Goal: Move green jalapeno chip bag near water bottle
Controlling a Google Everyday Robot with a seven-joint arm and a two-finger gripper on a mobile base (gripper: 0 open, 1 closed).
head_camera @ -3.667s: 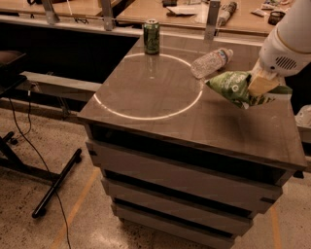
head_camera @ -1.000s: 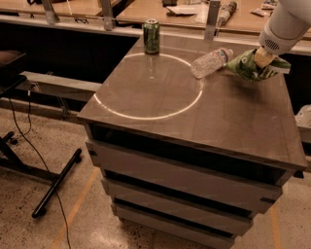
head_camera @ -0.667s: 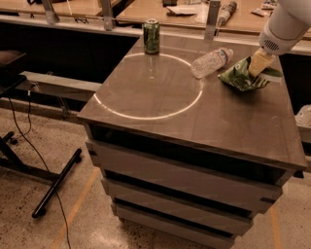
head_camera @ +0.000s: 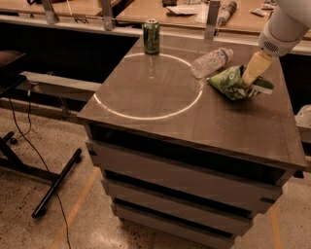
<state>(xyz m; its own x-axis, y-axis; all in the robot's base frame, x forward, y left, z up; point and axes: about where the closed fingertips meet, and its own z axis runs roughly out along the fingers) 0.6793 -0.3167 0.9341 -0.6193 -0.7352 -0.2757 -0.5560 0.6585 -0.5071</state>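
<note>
The green jalapeno chip bag point(head_camera: 230, 82) lies crumpled on the brown table top point(head_camera: 160, 127) at the back right. Its left end is just right of the water bottle point(head_camera: 210, 62), a small gap between them. The bottle is clear and lies on its side, its cap pointing to the back right. My gripper point(head_camera: 252, 77) comes down from the white arm at the top right and sits at the bag's right end, touching or just over it. The bag's white edge sticks out to the right of the gripper.
A dark green soda can point(head_camera: 151, 36) stands upright at the table's back left edge. A pale ring point(head_camera: 112, 110) is marked on the table top. Drawers sit below the top. A workbench with clutter point(head_camera: 194, 9) runs behind. A black stand leg point(head_camera: 56, 185) lies on the floor at left.
The gripper carried the bag from the table's right middle toward the back, next to the bottle. In the last second the bag dropped from a raised hold to lying on the table.
</note>
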